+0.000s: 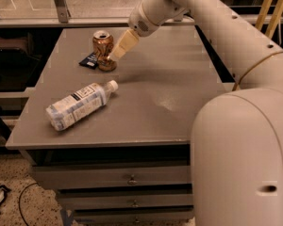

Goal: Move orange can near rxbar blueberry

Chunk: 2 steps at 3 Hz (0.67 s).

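The orange can (103, 50) stands upright at the back left of the grey table (151, 102). It is orange-brown with pale markings and a silver top. The rxbar blueberry (88, 60) lies flat just left of the can's base, dark with white lettering, partly hidden behind the can. My gripper (120, 46) is close against the can's right side, reaching down from the arm at the upper right. Its pale tip is at the can's lower right edge. Most of the can shows uncovered.
A clear plastic water bottle (79, 105) with a white cap lies on its side at the front left of the table. The table has drawers below. My large white arm (236, 79) fills the right side. A railing runs behind the table.
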{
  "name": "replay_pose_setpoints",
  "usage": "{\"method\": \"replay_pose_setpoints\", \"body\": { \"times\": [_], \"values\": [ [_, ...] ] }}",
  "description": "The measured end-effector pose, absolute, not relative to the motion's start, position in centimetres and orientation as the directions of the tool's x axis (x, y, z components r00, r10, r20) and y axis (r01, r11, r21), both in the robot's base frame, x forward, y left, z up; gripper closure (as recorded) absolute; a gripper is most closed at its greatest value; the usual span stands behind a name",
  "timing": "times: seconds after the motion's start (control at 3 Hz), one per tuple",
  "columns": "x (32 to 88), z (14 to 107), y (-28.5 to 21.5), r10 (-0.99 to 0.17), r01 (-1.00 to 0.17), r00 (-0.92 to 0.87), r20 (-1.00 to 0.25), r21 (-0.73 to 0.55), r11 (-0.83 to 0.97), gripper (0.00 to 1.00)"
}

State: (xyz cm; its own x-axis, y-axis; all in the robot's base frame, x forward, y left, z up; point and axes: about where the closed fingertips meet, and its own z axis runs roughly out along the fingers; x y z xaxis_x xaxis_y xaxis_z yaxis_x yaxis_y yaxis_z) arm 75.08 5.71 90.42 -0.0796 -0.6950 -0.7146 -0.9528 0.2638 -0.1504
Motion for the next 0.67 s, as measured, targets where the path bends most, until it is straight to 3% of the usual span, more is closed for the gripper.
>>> {"method": "replay_pose_setpoints", "body": {
  "times": [0.67],
  "values": [
    [68.0, 95.3, -2.1, -0.644, -0.833, -0.235, -0.728, -0.192, 0.520, 0.00]
  ]
}}
